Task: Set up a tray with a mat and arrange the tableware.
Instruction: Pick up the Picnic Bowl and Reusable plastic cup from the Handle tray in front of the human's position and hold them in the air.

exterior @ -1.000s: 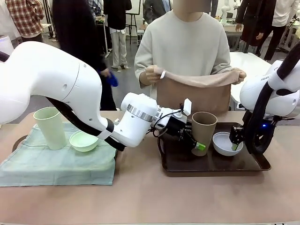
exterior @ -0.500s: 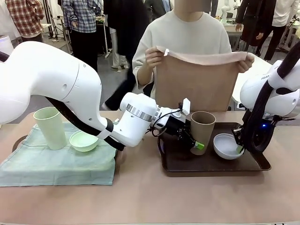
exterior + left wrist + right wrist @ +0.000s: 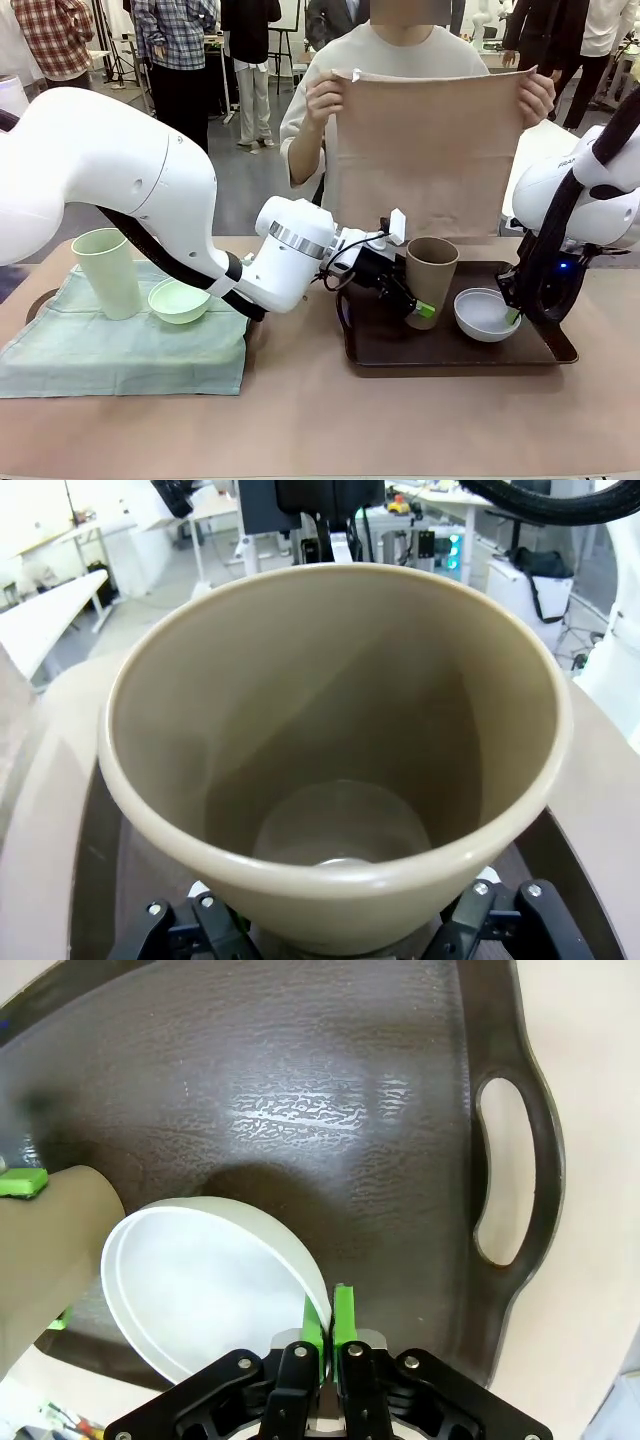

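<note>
The person now holds the brown cloth [image 3: 425,150] spread flat and higher, at shoulder level; a second ago it hung bunched at the chest. The white bowl [image 3: 483,312] tips more toward the near side. The right gripper [image 3: 328,1325] pinches the bowl's rim, close to the tray's [image 3: 450,352] right handle slot. The left gripper [image 3: 424,306] straddles the foot of the brown tumbler [image 3: 432,275]; I cannot tell whether its fingers press. Tumbler and bowl stand just beside each other on the tray, with bare tray floor in front
</note>
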